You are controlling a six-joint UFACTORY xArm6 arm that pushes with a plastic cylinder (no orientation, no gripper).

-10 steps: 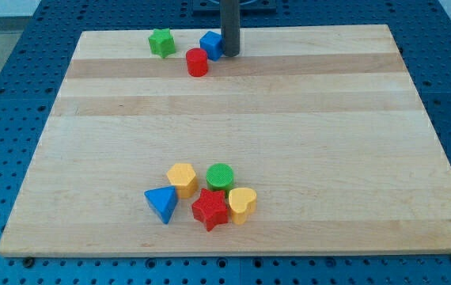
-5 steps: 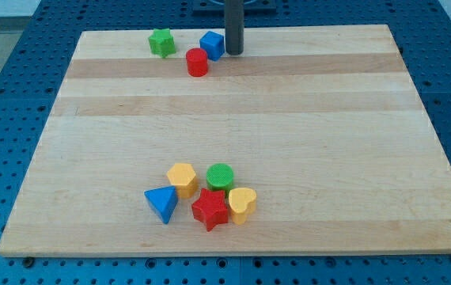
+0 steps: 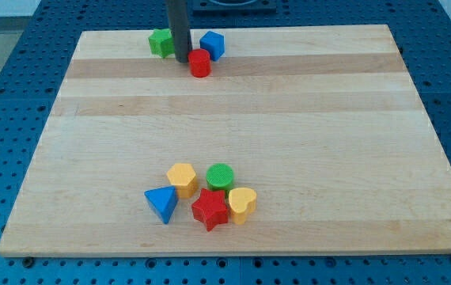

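My tip (image 3: 182, 59) rests on the board near the view's top, at the left side of the red cylinder (image 3: 200, 63) and touching or almost touching it. The rod partly covers the green star (image 3: 161, 42) just to its upper left. Right of the rod, above the red cylinder, sits the blue block (image 3: 212, 44).
Near the view's bottom lies a tight cluster: a yellow hexagon (image 3: 182, 178), a green cylinder (image 3: 219, 176), a blue triangle (image 3: 162, 204), a red star (image 3: 210, 209) and a yellow heart (image 3: 242, 204). The wooden board (image 3: 305, 134) lies on a blue pegboard table.
My tip has moved from the right side of the blue block to the left side of the red cylinder. The red cylinder has shifted slightly right; the other blocks stay put.
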